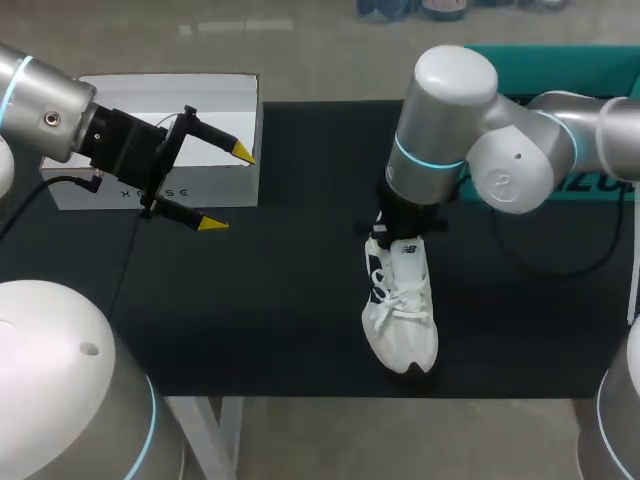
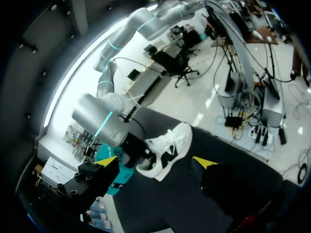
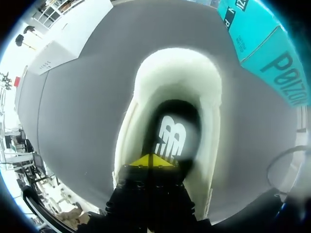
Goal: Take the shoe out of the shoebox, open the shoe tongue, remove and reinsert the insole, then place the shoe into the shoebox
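Closest to us is our left arm's white shoulder housing [image 1: 60,380], well left of the shoe [image 1: 402,320] and nearer to us. Next comes the left gripper [image 1: 228,188], hanging well to the shoe's left with its fingers spread wide and nothing between them, right in front of the white shoebox [image 1: 160,95]. So the box sits far left of the shoe, and the shoe is out of it, sole down on the black mat [image 1: 280,300], toe toward the near edge, laces done up.

Now to the shoe itself. The right gripper [image 3: 153,160] is down inside the shoe's opening, its two yellow tips pressed together over the printed insole [image 3: 172,138], at the toe-side end of its print. Do they pinch the insole's edge? We cannot tell; nothing shows between them. Off to the shoe's right, past the arm, lies a teal carton [image 3: 262,43].

The danger, as we judge it, is that nothing holds that shoe down. If the right gripper pulls on the insole, the whole shoe could ride up or tip over, because the left gripper is too far off to pin it. The toe is near the mat's edge too, so a drag that way might send the shoe off. And with the laces snug, the insole could buckle or jam on its way out.
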### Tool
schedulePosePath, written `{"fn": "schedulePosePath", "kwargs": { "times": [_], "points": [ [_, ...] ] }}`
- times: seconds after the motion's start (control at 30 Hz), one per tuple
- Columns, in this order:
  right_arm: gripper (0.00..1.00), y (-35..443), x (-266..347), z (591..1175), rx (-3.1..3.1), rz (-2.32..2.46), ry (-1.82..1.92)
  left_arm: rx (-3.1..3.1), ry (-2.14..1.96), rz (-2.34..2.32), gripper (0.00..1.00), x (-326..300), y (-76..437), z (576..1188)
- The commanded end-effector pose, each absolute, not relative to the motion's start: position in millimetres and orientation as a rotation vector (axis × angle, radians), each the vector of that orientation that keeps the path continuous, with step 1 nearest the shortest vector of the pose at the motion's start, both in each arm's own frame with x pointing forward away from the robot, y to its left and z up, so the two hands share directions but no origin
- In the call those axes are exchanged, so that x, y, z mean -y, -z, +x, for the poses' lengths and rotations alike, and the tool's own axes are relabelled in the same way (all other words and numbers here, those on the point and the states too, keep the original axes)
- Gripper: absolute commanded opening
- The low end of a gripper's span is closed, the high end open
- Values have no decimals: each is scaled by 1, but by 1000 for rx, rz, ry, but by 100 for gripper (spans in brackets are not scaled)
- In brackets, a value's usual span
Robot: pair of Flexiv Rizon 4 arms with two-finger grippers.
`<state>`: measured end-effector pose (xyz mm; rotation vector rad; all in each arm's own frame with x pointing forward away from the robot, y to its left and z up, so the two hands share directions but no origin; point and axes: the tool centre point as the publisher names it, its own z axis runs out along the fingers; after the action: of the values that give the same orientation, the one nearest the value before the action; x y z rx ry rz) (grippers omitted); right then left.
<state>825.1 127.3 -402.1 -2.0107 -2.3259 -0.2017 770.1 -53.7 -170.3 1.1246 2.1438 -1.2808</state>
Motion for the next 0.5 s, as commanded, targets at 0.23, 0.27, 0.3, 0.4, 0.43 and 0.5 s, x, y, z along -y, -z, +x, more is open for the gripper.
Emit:
{"fn": "schedulePosePath", "kwargs": {
  "times": [0.23,0.27,0.3,0.4,0.43,0.5],
  "points": [
    [0,379,-126,832,2362,-2048,263,-2146,1278,1126,100,53,170,770],
    [0,376,-126,832,2369,-2049,266,-2146,1278,1126,100,53,170,770],
    [0,371,-126,834,2385,-2050,264,-2146,1278,1126,100,53,170,770],
    [0,369,-126,836,2400,-2050,255,-2146,1278,1126,100,53,170,770],
    [0,370,-125,837,2402,-2049,253,-2146,1278,1126,100,53,170,770],
    [0,377,-126,839,2413,-2041,218,-2146,1278,1126,100,53,170,770]
  ]
}}
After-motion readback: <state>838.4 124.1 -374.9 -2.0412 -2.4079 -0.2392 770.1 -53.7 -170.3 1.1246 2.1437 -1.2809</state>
